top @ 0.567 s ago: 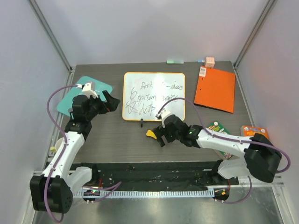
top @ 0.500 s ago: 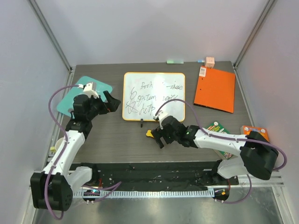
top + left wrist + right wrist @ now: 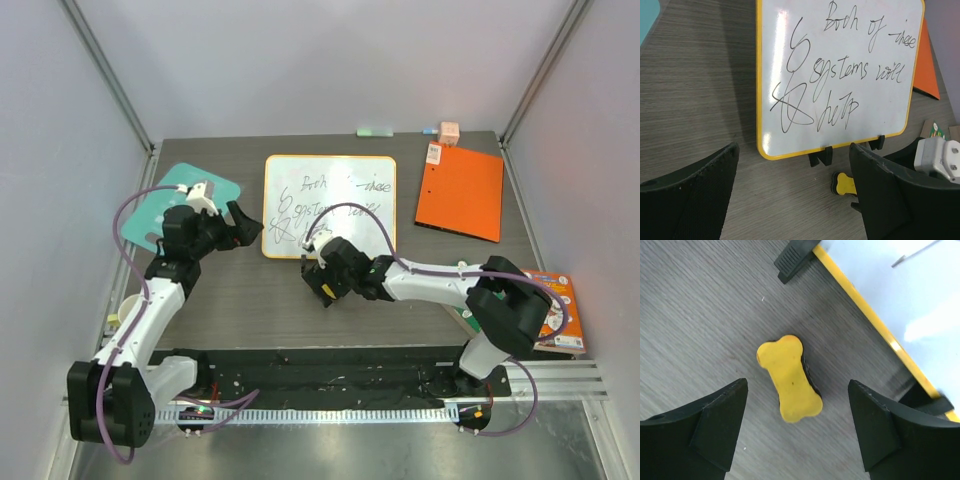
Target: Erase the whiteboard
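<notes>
The scribbled whiteboard (image 3: 329, 205) sits far and central on the table (image 3: 250, 300), the left hand (image 3: 240, 222) gaping empty beside its left edge, the right hand (image 3: 322, 285) wide open, gripping nothing, straddling a yellow eraser (image 3: 789, 378) just near of it.

Light falls from above, even and diffuse. In the top view the dark grey wood-grain table (image 3: 250, 300) is bright throughout, and the shadows beneath the arms are faint and soft-edged. The pale walls look slightly washed out.

In the left wrist view the large white rectangular whiteboard with the yellow rim (image 3: 840, 75) carries soft glare patches along its left side. A darker band of shadow lies on the table beside it, and the handwriting is sharp. The black fingers (image 3: 690, 200) in the foreground are nearly featureless and a little soft.

In the right wrist view the board's surface blows out to bluish white and its rim blurs toward the lower right corner. The yellow bone-shaped eraser (image 3: 789, 378) is crisp.
</notes>
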Controlling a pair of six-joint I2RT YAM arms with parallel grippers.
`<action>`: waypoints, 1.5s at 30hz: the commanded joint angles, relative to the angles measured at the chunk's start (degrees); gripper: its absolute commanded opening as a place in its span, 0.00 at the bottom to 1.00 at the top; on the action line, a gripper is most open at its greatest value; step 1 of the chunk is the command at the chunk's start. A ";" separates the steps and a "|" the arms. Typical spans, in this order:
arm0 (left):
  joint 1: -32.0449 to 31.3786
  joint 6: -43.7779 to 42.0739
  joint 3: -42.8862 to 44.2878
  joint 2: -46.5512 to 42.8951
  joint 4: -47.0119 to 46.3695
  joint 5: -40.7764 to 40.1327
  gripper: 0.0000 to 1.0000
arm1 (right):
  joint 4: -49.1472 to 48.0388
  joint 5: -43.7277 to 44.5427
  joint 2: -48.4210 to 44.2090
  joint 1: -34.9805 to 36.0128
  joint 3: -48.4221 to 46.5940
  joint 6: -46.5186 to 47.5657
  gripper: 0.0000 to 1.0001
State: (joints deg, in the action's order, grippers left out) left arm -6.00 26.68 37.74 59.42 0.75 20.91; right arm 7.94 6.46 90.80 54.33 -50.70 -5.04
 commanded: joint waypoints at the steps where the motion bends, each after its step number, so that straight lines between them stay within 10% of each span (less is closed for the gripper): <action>1: -0.15 -0.57 1.20 0.87 -0.93 1.15 0.80 | -1.88 -1.27 4.45 0.34 -4.06 1.70 0.76; 8: -0.15 -0.57 1.99 3.25 0.74 0.98 0.76 | -1.27 -2.59 6.49 0.34 -5.82 0.56 0.69; 23: -0.15 -0.22 3.40 7.37 0.39 0.54 0.53 | -1.88 1.97 7.72 0.26 -4.50 -0.67 0.10; 45: 3.62 8.66 22.09 44.19 -34.67 9.85 0.60 | -2.76 7.87 -6.43 -3.70 -9.59 -1.82 0.04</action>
State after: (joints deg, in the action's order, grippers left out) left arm -4.12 32.40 55.42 98.50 -21.85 26.61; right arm 6.90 12.99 86.63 52.58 -56.55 -7.44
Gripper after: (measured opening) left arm 0.602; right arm 0.293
